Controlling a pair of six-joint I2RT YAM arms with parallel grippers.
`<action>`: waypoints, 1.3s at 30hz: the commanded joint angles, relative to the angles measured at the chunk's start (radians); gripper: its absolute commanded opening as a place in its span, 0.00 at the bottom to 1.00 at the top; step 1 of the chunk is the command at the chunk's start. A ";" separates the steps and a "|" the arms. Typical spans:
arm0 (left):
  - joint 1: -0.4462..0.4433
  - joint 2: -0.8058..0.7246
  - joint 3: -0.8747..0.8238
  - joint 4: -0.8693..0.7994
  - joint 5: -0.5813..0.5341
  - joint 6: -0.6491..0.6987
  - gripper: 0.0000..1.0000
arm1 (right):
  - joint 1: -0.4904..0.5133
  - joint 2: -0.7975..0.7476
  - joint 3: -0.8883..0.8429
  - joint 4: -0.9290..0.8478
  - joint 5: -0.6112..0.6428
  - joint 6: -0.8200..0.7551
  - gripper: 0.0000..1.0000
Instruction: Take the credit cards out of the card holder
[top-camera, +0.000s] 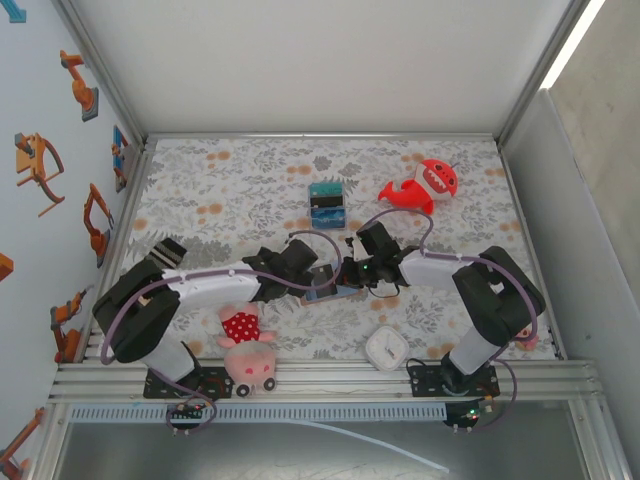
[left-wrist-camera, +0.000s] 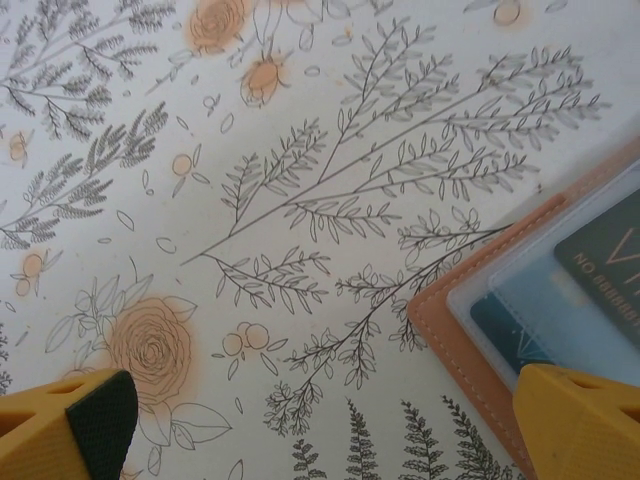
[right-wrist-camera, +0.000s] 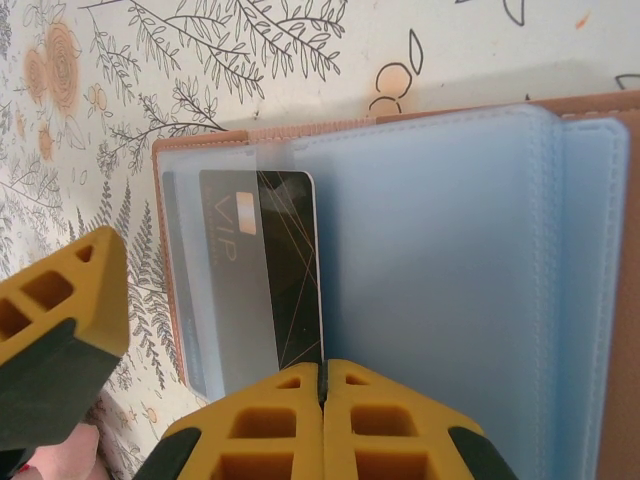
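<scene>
Right tool (right-wrist-camera: 322, 385) is closed, its fingertips pressed together on the near corner of a dark credit card (right-wrist-camera: 295, 270) lettered VIP. Card sits partly out of its clear sleeve, just ahead of the tips. Card holder (right-wrist-camera: 450, 250) lies open and flat on the floral worktop (right-wrist-camera: 250, 60), directly under and ahead of this tool, blue-grey pages up, tan leather edge showing round them. Left tool (left-wrist-camera: 330, 428) is open wide and grips nothing. Its right-hand finger (left-wrist-camera: 580, 420) is at the holder's tan corner, contact unclear, and the other finger is over bare worktop. From above, both tools meet nose to nose over the holder. Beyond them are a striped box (top-camera: 327, 204) and a red shark plush (top-camera: 422, 186). On the near side of the left tool is a pink plush toy (top-camera: 248, 355); on the near side of the right, a white square clock (top-camera: 385, 347).
</scene>
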 joint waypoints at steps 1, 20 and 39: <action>-0.003 -0.026 0.019 0.034 0.004 0.029 0.97 | -0.008 -0.034 0.019 -0.027 0.021 -0.013 0.00; -0.004 0.123 0.056 0.045 0.045 0.033 0.97 | -0.010 -0.051 0.004 -0.019 0.023 -0.010 0.00; -0.004 0.148 0.059 0.011 0.041 0.007 0.97 | -0.022 -0.008 -0.078 0.254 -0.095 0.117 0.19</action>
